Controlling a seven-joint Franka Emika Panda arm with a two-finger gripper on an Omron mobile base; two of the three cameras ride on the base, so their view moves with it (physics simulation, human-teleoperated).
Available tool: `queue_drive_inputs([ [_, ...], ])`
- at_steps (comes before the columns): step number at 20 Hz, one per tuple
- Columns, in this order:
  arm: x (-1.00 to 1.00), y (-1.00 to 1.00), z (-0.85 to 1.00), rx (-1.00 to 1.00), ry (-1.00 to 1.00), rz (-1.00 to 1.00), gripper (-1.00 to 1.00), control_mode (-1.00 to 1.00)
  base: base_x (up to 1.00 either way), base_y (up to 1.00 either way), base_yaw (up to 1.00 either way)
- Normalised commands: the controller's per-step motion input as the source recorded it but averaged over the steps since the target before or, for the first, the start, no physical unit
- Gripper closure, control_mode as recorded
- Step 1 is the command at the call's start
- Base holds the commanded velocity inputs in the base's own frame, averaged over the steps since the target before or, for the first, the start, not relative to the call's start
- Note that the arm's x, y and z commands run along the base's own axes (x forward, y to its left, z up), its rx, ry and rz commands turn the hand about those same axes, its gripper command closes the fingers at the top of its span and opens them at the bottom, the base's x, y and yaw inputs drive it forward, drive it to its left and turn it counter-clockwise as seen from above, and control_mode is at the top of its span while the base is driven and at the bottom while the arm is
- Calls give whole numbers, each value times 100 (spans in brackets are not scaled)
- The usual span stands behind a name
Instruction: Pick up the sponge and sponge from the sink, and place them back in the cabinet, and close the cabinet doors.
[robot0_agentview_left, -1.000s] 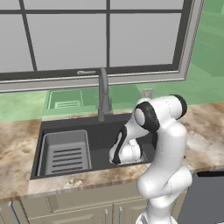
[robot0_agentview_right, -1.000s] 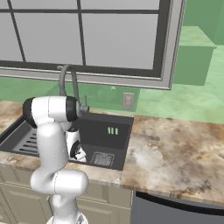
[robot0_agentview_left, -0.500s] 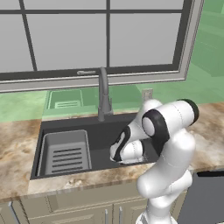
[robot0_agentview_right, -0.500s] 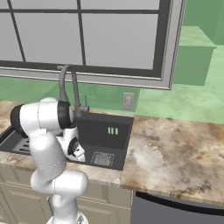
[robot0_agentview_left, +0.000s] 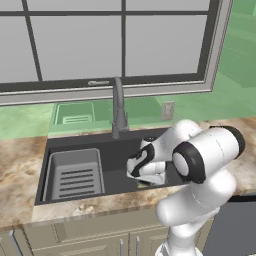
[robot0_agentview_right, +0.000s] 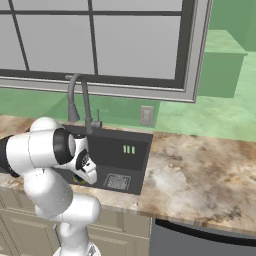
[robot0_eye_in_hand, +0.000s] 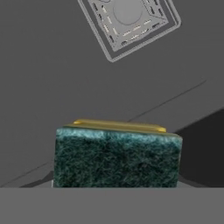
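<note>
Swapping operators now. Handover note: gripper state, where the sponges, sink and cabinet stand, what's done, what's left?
Gripper: low in the sink, shut on the dark-topped sponge, above the basin floor near the square drain.
Other sponge and the cabinet: can't place them from these views.
Grey rack sits at the basin's left end, faucet behind.
Done: first sponge gripped.
Left: carry it to the cabinet, fetch the second sponge, close the doors.

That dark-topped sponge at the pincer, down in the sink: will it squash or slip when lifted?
The dark-topped sponge looks soft and fibrous, so it will probably give under a squeeze. Its rough top should grip well. Small and flat, it is likely light, and it won't roll on the sink floor.
</note>
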Motion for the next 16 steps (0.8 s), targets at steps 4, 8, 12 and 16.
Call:
queue_drive_inputs([
  [4,-8,-12,37,0,0,3,100,-100,0,0,0],
  [8,-12,-14,37,0,0,4,100,-100,0,0,0],
  [12,-16,-16,35,0,0,5,100,-100,0,0,0],
  [16,-16,-13,31,0,0,7,100,-100,0,0,0],
])
